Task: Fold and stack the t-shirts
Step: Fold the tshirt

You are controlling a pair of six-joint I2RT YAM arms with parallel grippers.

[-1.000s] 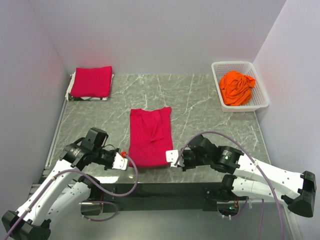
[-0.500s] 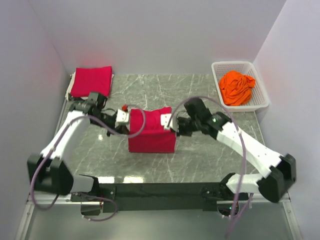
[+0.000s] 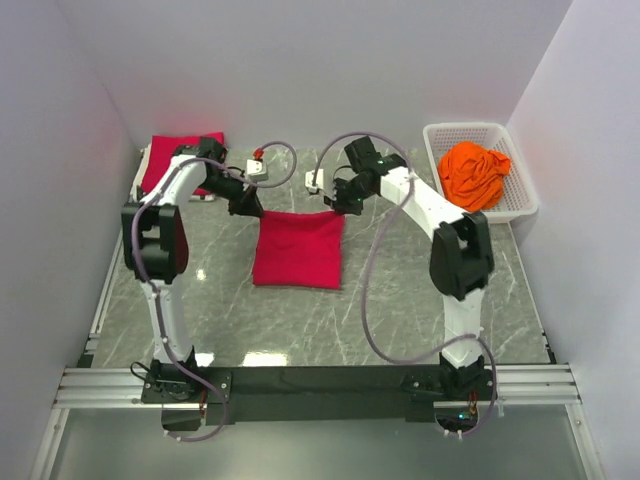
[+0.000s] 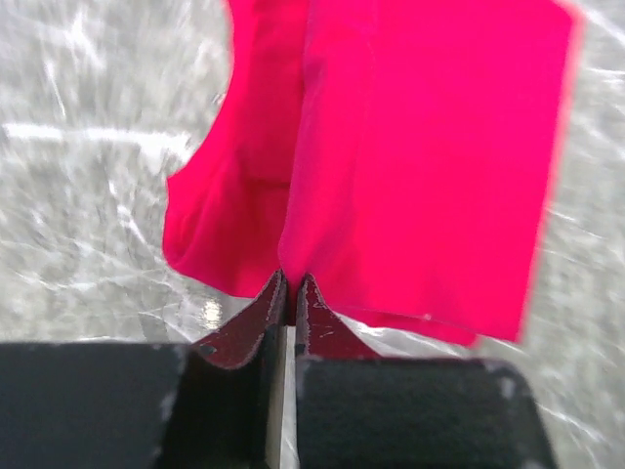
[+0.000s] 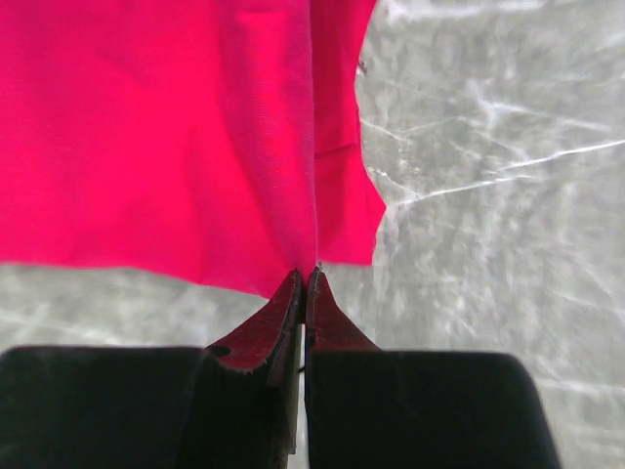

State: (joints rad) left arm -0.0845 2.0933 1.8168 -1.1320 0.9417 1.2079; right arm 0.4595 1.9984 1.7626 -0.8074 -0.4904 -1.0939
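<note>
A crimson t-shirt [image 3: 297, 250] lies folded in half in the middle of the marble table. My left gripper [image 3: 255, 208] is shut on its far left corner and my right gripper [image 3: 338, 207] is shut on its far right corner. The left wrist view shows the cloth [image 4: 420, 156] pinched between the jaws, and so does the right wrist view [image 5: 166, 137]. A folded crimson t-shirt [image 3: 180, 160] lies at the far left corner. An orange t-shirt [image 3: 473, 175] lies crumpled in the white basket [image 3: 524, 195].
The white lattice basket stands at the far right against the wall. White walls close the table on three sides. Both arms stretch far across the table, cables looping above them.
Both grippers have carried the shirt's near edge from the front of the table to its far edge, folding the shirt in half. The arms are now stretched far out.
</note>
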